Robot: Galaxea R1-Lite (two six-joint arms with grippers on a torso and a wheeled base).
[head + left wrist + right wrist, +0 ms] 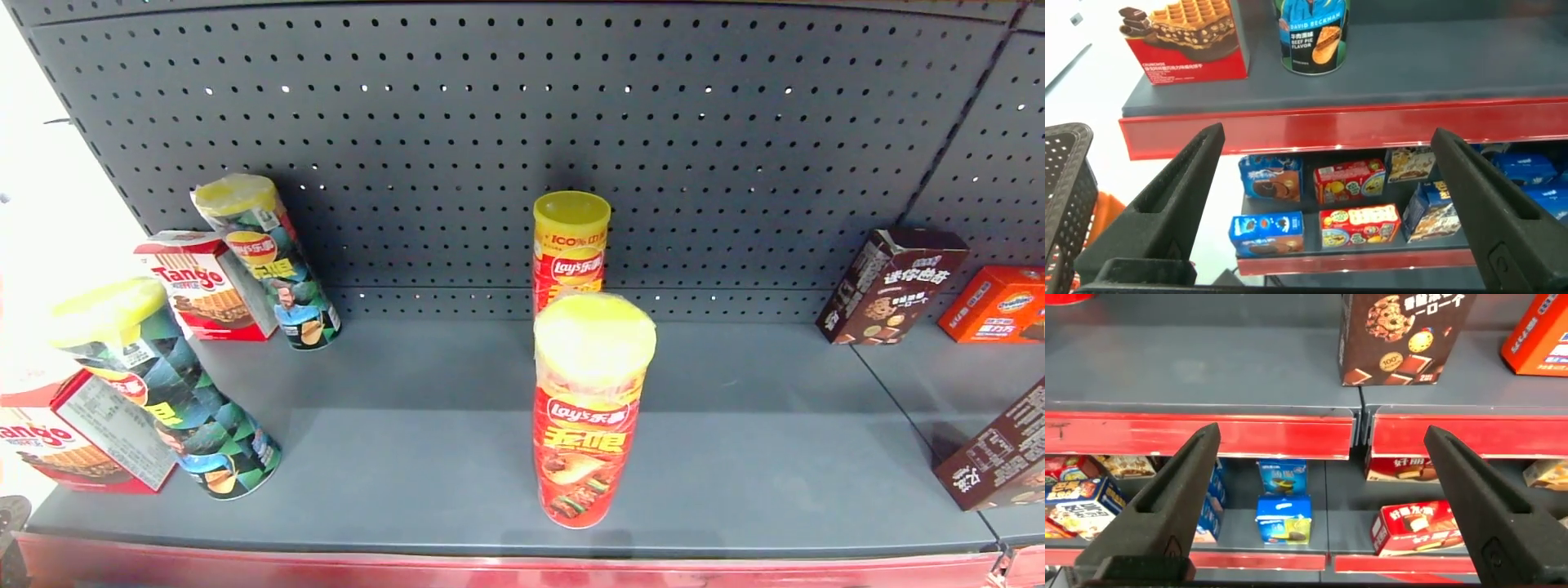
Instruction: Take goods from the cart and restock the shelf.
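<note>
Shelf (735,457) with near red can (589,408) centre, far red can (571,245) behind, left gripper (1327,135) wide and empty, right gripper (1323,431) likewise

Rear can (571,249) behind front can (593,408)

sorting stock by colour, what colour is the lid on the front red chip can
Yellow; the front red chip can shows it best in the head view.

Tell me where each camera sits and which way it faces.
Head view: on the head, looking down at the grey shelf, red cans, front green can.
Left wrist view: on that wrist, facing the shelf's red edge; open left gripper frames it.
Right wrist view: likewise, near a brown box; open right gripper.
Head and left wrist share that green can.
</note>
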